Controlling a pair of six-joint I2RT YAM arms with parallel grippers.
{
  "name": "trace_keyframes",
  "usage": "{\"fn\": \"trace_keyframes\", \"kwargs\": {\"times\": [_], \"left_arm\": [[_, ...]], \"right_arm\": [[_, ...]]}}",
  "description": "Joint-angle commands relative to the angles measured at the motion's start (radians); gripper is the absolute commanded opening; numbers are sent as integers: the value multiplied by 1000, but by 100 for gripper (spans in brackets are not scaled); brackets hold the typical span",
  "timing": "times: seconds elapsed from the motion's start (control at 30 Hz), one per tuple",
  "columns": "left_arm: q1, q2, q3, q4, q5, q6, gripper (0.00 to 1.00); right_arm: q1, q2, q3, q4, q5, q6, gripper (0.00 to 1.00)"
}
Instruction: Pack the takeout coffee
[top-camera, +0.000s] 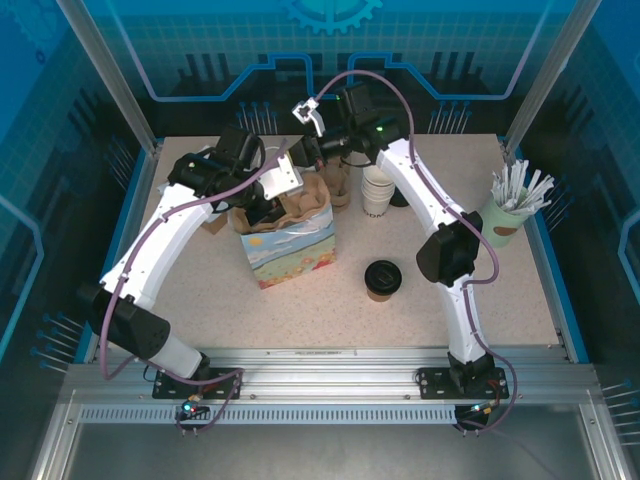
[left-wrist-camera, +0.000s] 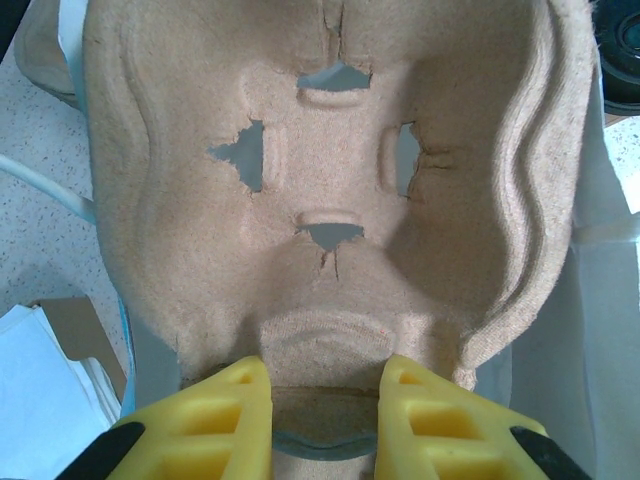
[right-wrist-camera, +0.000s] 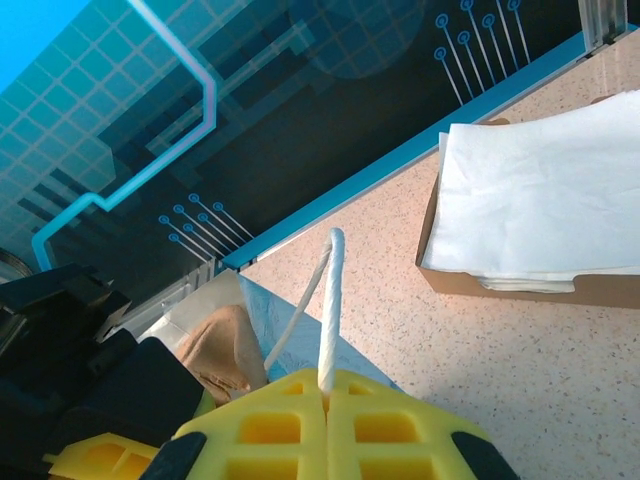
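Observation:
The takeout coffee (top-camera: 383, 280), a brown cup under a black lid, stands upright on the table right of the printed paper bag (top-camera: 290, 250). A brown pulp cup carrier (left-wrist-camera: 330, 170) sits in the bag's mouth. My left gripper (left-wrist-camera: 327, 400) is closed on the carrier's near rim, which lies between the yellow fingers; from above, that left gripper (top-camera: 263, 210) hangs over the bag's left side. My right gripper (right-wrist-camera: 327, 385) is shut on the bag's white cord handle (right-wrist-camera: 329, 300), and from above the right gripper (top-camera: 308, 158) is over the bag's far edge.
A stack of white cups (top-camera: 377, 190) stands right of the bag. A green cup of stirrers (top-camera: 508, 215) is at the far right. A brown box of white napkins (right-wrist-camera: 540, 210) lies left of the bag near the blue wall. A black lid's edge (left-wrist-camera: 622, 50) shows at the corner.

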Motion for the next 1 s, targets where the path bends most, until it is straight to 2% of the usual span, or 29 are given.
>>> {"fn": "trace_keyframes", "kwargs": {"times": [0.0,0.53,0.97], "left_arm": [[9,-33,-15,-42,24,-10,23],[10,-40,-41,-48,49,-9,23],[17,-8,-27,-45,10,-21,23]], "right_arm": [[-7,13,46,34,11,50,2],[-27,34,110,41,50,114,0],[-32,40,118,-8,57,94,1]]}}
